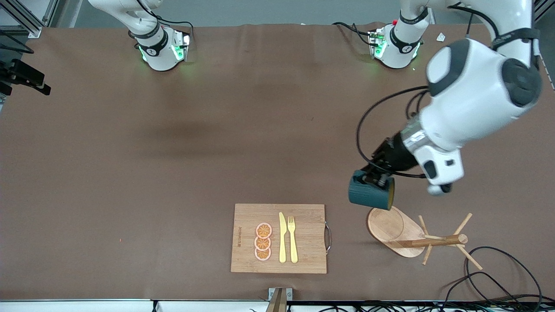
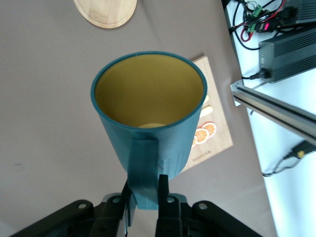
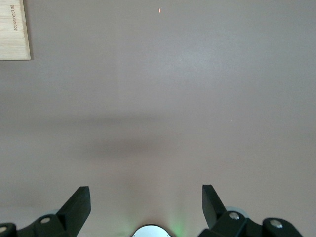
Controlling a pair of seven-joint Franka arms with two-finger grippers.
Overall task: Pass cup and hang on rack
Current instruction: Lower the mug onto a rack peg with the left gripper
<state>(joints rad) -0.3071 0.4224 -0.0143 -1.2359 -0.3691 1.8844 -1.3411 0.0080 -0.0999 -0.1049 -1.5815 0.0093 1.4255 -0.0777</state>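
Front view: cutting board (image 1: 303, 216) bears unreadable printed lettering.

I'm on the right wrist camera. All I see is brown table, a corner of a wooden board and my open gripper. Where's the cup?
Observer: The left gripper is shut on the cup, pinching its handle up in the air. Your right gripper just waits.
Operator: Is it close to the rack?
Observer: Not very. The cup hangs over the edge of the rack, high above its oval base, toward the cutting board.
Operator: What's on the board I can see a bit of?
Observer: The cutting board holds three orange slices, a yellow knife and a yellow fork.
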